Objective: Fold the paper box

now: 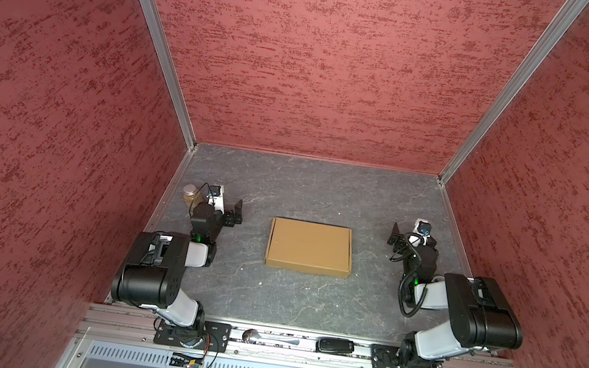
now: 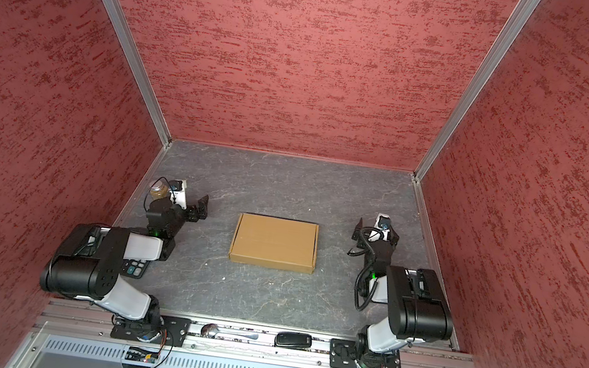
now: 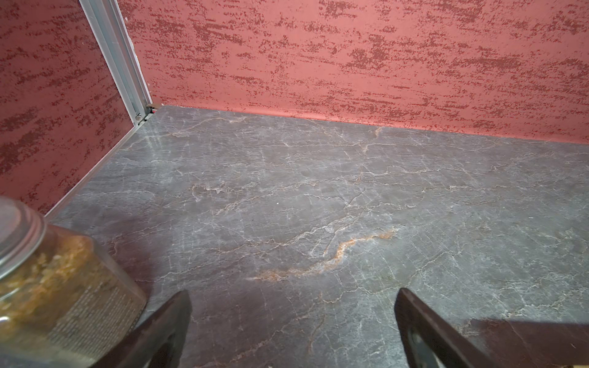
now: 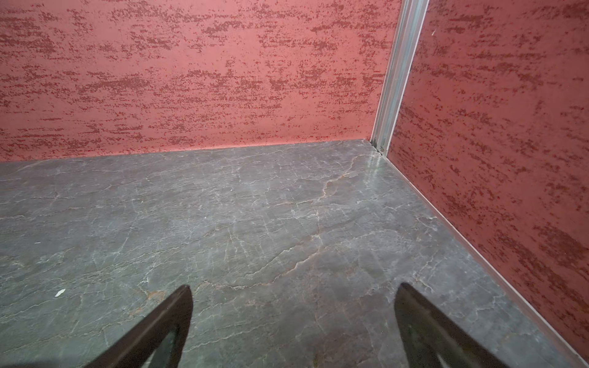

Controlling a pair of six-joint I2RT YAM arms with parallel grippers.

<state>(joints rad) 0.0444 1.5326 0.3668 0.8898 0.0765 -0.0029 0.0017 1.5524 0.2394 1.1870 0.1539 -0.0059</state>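
The paper box [image 1: 310, 247] [image 2: 274, 242] lies in the middle of the grey table as a shallow, closed tan cardboard rectangle with its lid down flat; both top views show it, neither wrist view does. My left gripper [image 1: 237, 213] [image 2: 203, 207] [image 3: 293, 293] hovers well to the box's left, open and empty, with only bare table between its fingers. My right gripper [image 1: 393, 236] [image 2: 357, 229] [image 4: 294, 286] stands well to the box's right, open too, holding nothing.
A clear jar [image 1: 192, 194] [image 2: 158, 190] [image 3: 47, 286] of brownish contents stands by the left wall, close beside my left gripper. A spoon [image 1: 265, 337] and a black device [image 1: 335, 345] lie on the front rail. A calculator [image 2: 135, 268] lies under the left arm. Red walls enclose three sides.
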